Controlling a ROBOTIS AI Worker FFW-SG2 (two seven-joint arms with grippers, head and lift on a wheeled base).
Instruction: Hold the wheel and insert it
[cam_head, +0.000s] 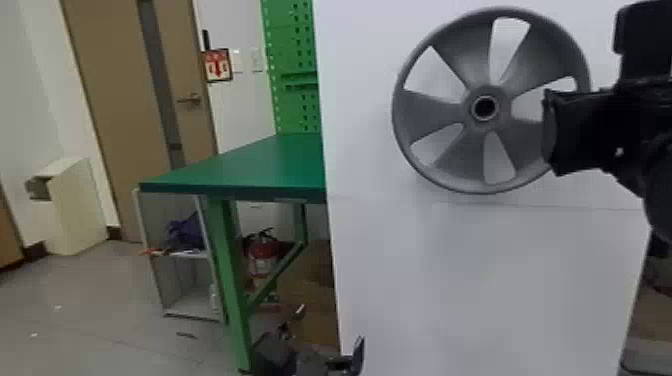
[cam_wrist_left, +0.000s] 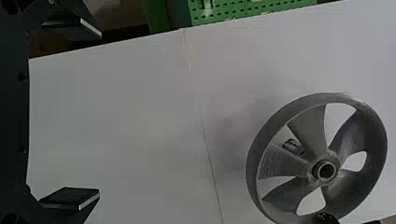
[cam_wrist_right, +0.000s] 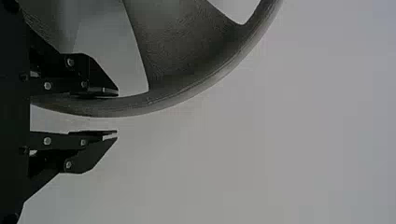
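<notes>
My right gripper (cam_head: 552, 134) is at the right side of the grey spoked wheel (cam_head: 434, 116), which stands upright before the white panel. In the right wrist view the fingers of the right gripper (cam_wrist_right: 116, 113) stand apart on either side of the wheel's rim (cam_wrist_right: 135, 106), with a gap between rim and one finger. Low in the head view, left of the panel's lower part, is my left gripper (cam_head: 329, 331). The left wrist view has the left gripper (cam_wrist_left: 93, 113) open and empty, well away from the wheel (cam_wrist_left: 299, 191). Whether the wheel touches the panel I cannot tell.
The white panel (cam_head: 480, 280) rises broadly behind the wheel. Left of it stands a green workbench (cam_head: 240, 165) with a pegboard (cam_head: 295, 60). A small dark part (cam_wrist_left: 293, 146) is visible through a wheel opening. A fire extinguisher (cam_head: 262, 255) sits beneath the bench.
</notes>
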